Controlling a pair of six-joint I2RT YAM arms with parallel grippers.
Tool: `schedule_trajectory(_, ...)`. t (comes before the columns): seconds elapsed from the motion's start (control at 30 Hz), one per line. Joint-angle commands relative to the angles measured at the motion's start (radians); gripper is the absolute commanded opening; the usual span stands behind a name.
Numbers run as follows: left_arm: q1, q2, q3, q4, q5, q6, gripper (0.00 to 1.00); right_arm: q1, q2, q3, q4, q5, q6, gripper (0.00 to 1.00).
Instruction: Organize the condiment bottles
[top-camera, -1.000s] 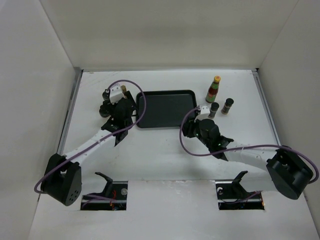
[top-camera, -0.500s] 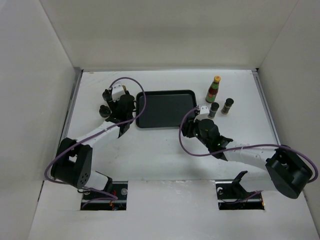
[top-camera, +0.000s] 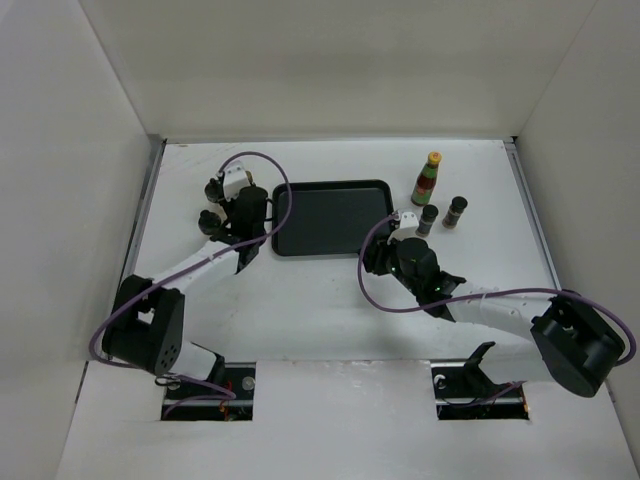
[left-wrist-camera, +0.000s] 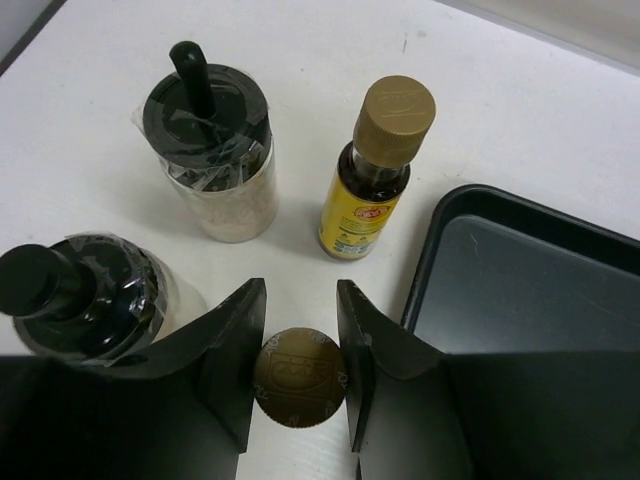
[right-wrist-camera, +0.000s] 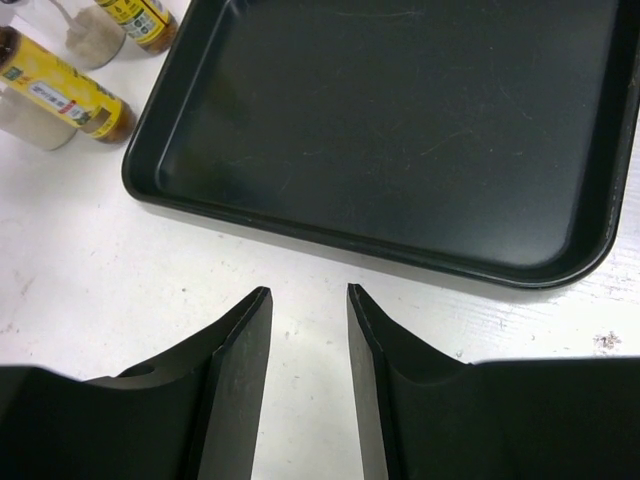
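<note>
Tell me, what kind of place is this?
Likely a robot test bench: plain white walls box in a white table, a left arm and right arm are bolted at its near edge, and a tray and bottles sit out like props.

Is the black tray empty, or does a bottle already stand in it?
Empty. The tray shows a bare dark floor in the top and right wrist views; the red bottle stands outside it.

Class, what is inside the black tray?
Nothing: the black tray shows only a bare, scratched floor. In the top view a purple cable covers its near right corner; the right wrist view shows that corner bare.
</note>
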Motion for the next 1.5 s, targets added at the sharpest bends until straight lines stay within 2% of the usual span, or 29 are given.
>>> schedule_trajectory(0.0,-0.05,-0.148,0.028,0.079,-0.069,0.049,0.21,0.006,-0.021,0.03,0.06,-0.008,-0.005,0.44)
schedule_trajectory(0.13,-0.141,-0.174,0.071,0.107,-0.12,0.11,0.21,0.006,-0.018,0.028,0.062,-0.008,0.001,0.44)
schedule_trajectory(0.27,-0.176,-0.068,0.161,0.144,-0.098,0.12,0.21,-0.001,-0.031,0.022,0.065,-0.008,0.006,0.44)
schedule_trajectory(0.5,-0.152,0.2,0.364,0.2,-0.016,0.118,0.21,-0.02,-0.063,0.007,0.062,-0.005,0.01,0.44)
schedule_trajectory(0.7,-0.12,0.346,0.482,0.2,0.064,0.12,0.21,-0.018,-0.064,0.008,0.057,-0.005,0.01,0.44)
schedule_trajectory(0.83,-0.107,0.387,0.493,0.205,0.067,0.121,0.21,-0.017,-0.069,0.01,0.054,-0.005,0.009,0.44)
schedule_trajectory(1.07,-0.1,0.444,0.472,0.242,0.081,0.123,0.28,-0.015,-0.072,0.007,0.06,-0.005,0.009,0.44)
schedule_trajectory(1.17,-0.1,0.45,0.467,0.253,0.078,0.126,0.36,-0.015,-0.067,0.01,0.052,-0.005,0.007,0.44)
schedule_trajectory(1.27,-0.104,0.423,0.45,0.256,0.07,0.132,0.59,-0.015,-0.072,0.007,0.059,-0.005,0.009,0.44)
schedule_trajectory(1.4,-0.11,0.325,0.413,0.254,0.06,0.141,0.77,-0.015,-0.074,0.01,0.051,-0.004,0.007,0.44)
schedule_trajectory(1.47,-0.112,0.254,0.386,0.237,0.055,0.138,0.82,-0.015,-0.072,0.008,0.057,-0.004,0.007,0.44)
